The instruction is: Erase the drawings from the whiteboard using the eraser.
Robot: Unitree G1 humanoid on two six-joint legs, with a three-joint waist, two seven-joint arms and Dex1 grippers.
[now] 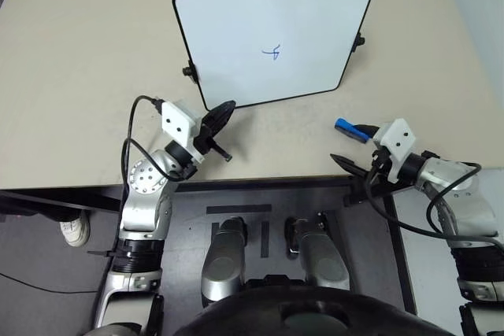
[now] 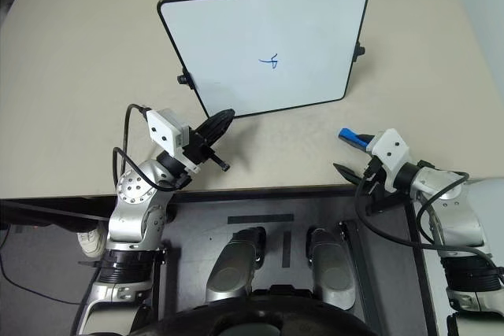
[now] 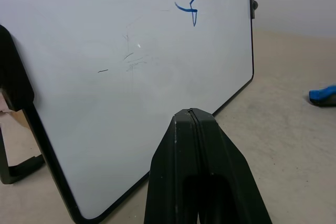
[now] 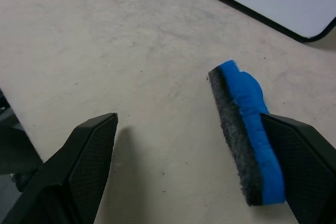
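Blue foam, the eraser [image 4: 247, 140] lies on the table [image 1: 87, 76] at the whiteboard's [image 1: 236, 29] five o'clock, apparently touching one finger of the wide-open right gripper [image 4: 205, 166]; centre both fingers before closing, left gripper [image 3: 194, 124] shut.

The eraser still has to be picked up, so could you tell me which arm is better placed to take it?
The right. Its open right gripper sits at the eraser, one finger beside the blue block on the table. The left gripper, fingers shut, is by the whiteboard, across the table from the eraser.
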